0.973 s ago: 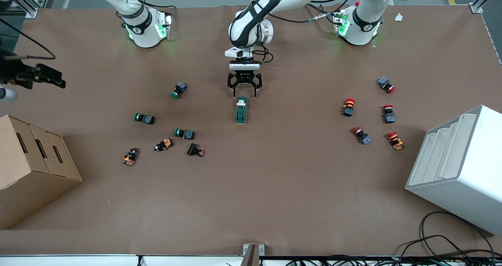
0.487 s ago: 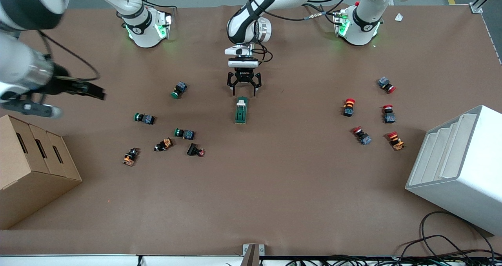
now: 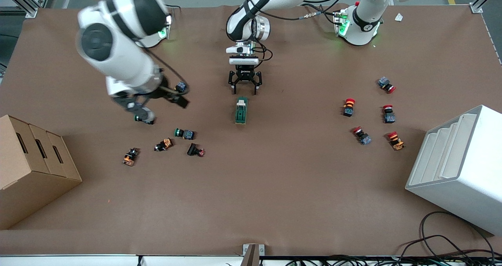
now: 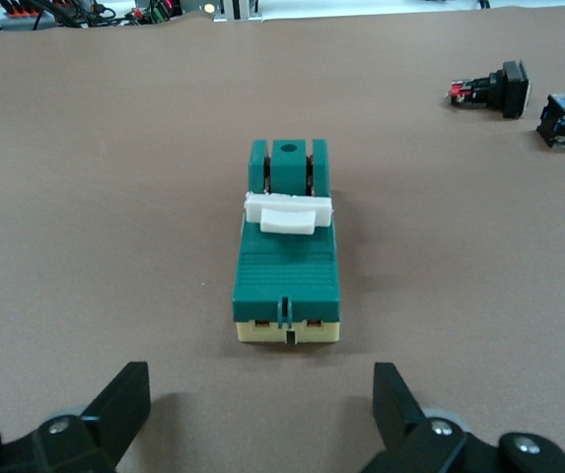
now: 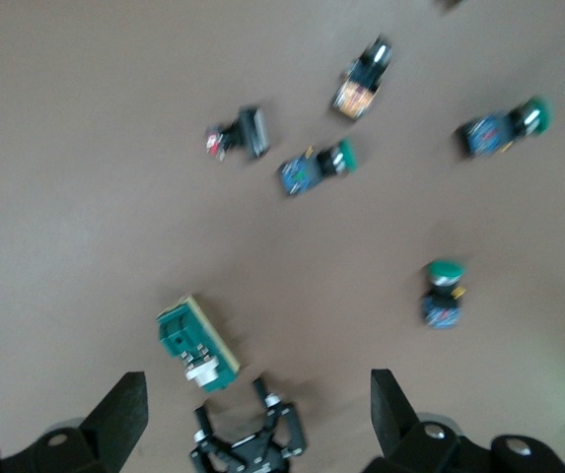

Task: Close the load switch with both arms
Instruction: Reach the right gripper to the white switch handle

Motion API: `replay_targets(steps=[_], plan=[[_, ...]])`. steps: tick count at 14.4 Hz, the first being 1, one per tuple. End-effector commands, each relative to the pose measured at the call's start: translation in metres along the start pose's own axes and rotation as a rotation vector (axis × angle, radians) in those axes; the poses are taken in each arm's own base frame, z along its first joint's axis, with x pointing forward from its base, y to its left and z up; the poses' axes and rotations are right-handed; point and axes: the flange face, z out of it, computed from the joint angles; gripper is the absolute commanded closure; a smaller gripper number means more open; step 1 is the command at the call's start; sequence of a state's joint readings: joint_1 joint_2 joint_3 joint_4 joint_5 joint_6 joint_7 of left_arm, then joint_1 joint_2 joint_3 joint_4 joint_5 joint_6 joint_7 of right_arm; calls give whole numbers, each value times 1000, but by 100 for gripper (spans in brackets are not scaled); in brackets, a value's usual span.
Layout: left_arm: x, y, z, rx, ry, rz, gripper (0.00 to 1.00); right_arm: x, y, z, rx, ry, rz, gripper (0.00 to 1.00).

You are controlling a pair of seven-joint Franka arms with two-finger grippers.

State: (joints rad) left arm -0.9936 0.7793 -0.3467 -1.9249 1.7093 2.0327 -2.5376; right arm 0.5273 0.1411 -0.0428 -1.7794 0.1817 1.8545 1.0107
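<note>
One load switch (image 3: 241, 110) lay flat on the brown table (image 3: 274, 187) near its middle, its white lever (image 4: 288, 213) across the green body. Toward the right arm's end, six push buttons were visible: nearest the front camera an orange-bodied one (image 3: 130, 156), then a black one with a red cap (image 3: 195, 150), another orange-bodied one (image 3: 163, 144), a green-capped one (image 3: 184, 133), and two more partly hidden under the right arm. Toward the left arm's end lay five red-capped buttons (image 3: 361, 135). One cardboard box (image 3: 31, 168) and one white bin (image 3: 459, 168) stood at the table's two ends.

The left pincer (image 3: 245, 86) pointed down at the table just beside the switch's end farther from the front camera, fingers spread wide and apart from the switch. The right pincer (image 3: 178, 100) hung over the green-capped buttons, fingers (image 5: 124, 409) also spread wide.

One second before, the right arm sat at the table's edge; it had since swung inward toward the switch. The left pincer had stayed nearly in place.
</note>
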Motion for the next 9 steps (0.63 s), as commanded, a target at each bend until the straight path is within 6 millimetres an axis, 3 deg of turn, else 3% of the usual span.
replay_targets(steps=[1,5,9], plan=[[-1,2,5,-18,21,-19,0,-26,-4,46,37,-46,41,0],[2,3,12,-23,58,-11,0,-83,-37,125,48,-10,85,0],[5,12,21,-18,75,-31,0,-123,-63,194,46,17,121,0]])
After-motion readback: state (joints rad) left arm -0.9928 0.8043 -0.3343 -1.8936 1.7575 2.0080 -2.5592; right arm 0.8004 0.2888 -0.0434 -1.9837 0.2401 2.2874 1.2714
